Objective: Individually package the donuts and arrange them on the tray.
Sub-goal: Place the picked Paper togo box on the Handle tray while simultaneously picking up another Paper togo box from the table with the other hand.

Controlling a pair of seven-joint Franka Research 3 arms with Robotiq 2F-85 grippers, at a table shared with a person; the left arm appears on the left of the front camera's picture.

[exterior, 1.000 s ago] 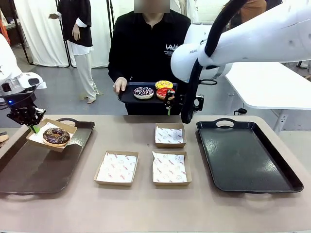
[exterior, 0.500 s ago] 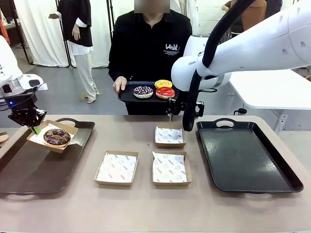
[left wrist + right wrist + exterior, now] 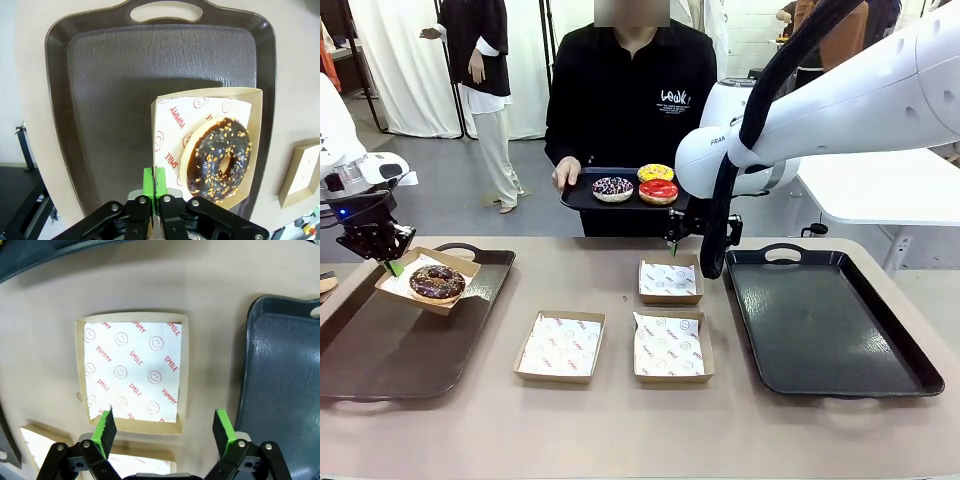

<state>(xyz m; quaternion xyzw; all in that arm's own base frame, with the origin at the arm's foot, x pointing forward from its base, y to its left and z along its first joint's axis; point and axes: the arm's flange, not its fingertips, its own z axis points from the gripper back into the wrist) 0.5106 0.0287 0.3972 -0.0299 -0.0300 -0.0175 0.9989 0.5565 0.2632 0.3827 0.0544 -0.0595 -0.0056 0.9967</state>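
A chocolate donut (image 3: 437,282) with nut sprinkles lies in a paper-lined cardboard box (image 3: 412,294). My left gripper (image 3: 386,259) is shut on the box's edge, holding it over the far end of the left tray (image 3: 390,350). The left wrist view shows the donut (image 3: 218,159), the box (image 3: 205,102) and my gripper (image 3: 155,183) pinching its rim. A person holds a small black tray (image 3: 582,197) with a purple donut (image 3: 613,188), a yellow donut (image 3: 656,172) and a red donut (image 3: 658,190). My right gripper (image 3: 704,243) hangs open and holds nothing, above the far box (image 3: 670,279), just below that tray. The right wrist view looks past my gripper (image 3: 165,424) down onto that box (image 3: 132,370).
Two more lined boxes (image 3: 560,346) (image 3: 669,347) sit at the table's middle. A dark tray (image 3: 825,320) with nothing in it lies at the right, its edge (image 3: 280,365) in the right wrist view. The person stands at the far edge.
My right gripper has moved down a little over the far box, still open. The left gripper and its box have stayed put.
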